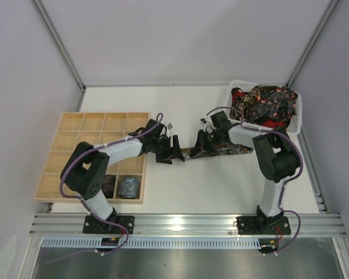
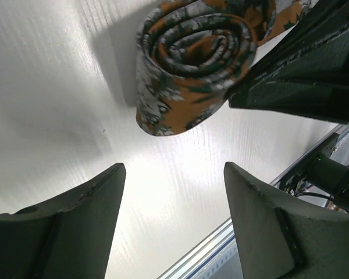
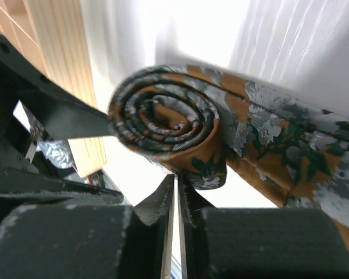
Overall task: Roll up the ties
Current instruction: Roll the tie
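Observation:
A brown tie with grey and green flowers (image 1: pixel 224 150) lies across the table's middle, its left end wound into a coil (image 2: pixel 192 64), which also shows in the right wrist view (image 3: pixel 163 125). My right gripper (image 1: pixel 201 143) is shut, its tips (image 3: pixel 177 177) pinching the coil's lower edge. My left gripper (image 1: pixel 170 150) is open and empty; its fingertips (image 2: pixel 117 171) stand a little short of the coil. More ties (image 1: pixel 266 102) are heaped in the white basket (image 1: pixel 296 110). Two dark coils (image 1: pixel 128 186) sit in the wooden tray (image 1: pixel 75 131).
The tray lies at the left under my left arm. The basket stands at the back right, close behind my right arm. The two grippers face each other a few centimetres apart. Grey walls close in the table on three sides.

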Action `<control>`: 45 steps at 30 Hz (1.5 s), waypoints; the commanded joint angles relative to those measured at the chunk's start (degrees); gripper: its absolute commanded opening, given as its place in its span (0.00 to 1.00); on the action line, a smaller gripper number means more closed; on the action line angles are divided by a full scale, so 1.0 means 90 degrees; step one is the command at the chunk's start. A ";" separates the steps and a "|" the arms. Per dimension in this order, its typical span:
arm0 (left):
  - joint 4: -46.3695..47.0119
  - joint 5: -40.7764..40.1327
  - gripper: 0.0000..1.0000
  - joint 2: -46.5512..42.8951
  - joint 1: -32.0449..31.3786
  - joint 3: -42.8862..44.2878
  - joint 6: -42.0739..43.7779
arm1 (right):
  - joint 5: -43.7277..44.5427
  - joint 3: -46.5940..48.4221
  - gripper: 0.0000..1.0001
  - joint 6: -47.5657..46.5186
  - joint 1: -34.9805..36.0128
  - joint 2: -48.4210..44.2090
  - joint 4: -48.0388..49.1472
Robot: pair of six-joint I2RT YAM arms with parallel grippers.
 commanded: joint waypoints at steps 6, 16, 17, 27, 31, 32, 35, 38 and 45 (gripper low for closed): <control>-0.0244 -0.0026 0.75 -0.0325 0.0029 0.0724 0.0608 | 0.1218 0.0660 0.13 0.0168 -0.0397 -0.0580 -0.0288; -0.0839 0.0091 0.75 -0.0666 0.0165 0.0978 0.0422 | 0.2752 0.0332 0.10 0.0159 -0.0427 0.0017 -0.0748; -0.0927 0.0091 0.75 -0.0686 0.0204 0.0978 0.0412 | 0.2752 0.0213 0.10 0.0178 -0.0417 -0.0032 -0.0709; -0.1016 0.0746 0.76 -0.0852 0.0361 0.1076 0.0695 | 0.2977 -0.0969 0.10 0.0120 -0.0553 -0.1066 -0.0981; -0.0987 0.0706 0.75 -0.0736 0.0380 0.1134 0.0647 | 0.2753 -0.1291 0.11 0.0022 -0.0563 -0.1506 -0.1440; -0.0938 0.0813 0.75 -0.0716 0.0380 0.1125 0.0598 | 0.2694 -0.1350 0.11 0.0031 -0.0563 -0.1575 -0.1518; -0.0889 0.0989 0.73 -0.0599 0.0342 0.1115 0.0510 | 0.2499 -0.1652 0.11 0.0022 -0.0563 -0.1887 -0.1792; -0.0899 0.1204 0.74 -0.0491 0.0166 0.1086 0.0568 | 0.2225 -0.2004 0.12 -0.0134 -0.0553 -0.2190 -0.2016; -0.0041 0.1566 0.79 -0.0851 -0.0176 0.0053 0.0344 | 0.1817 -0.1791 0.29 -0.0486 -0.0544 -0.3342 -0.2154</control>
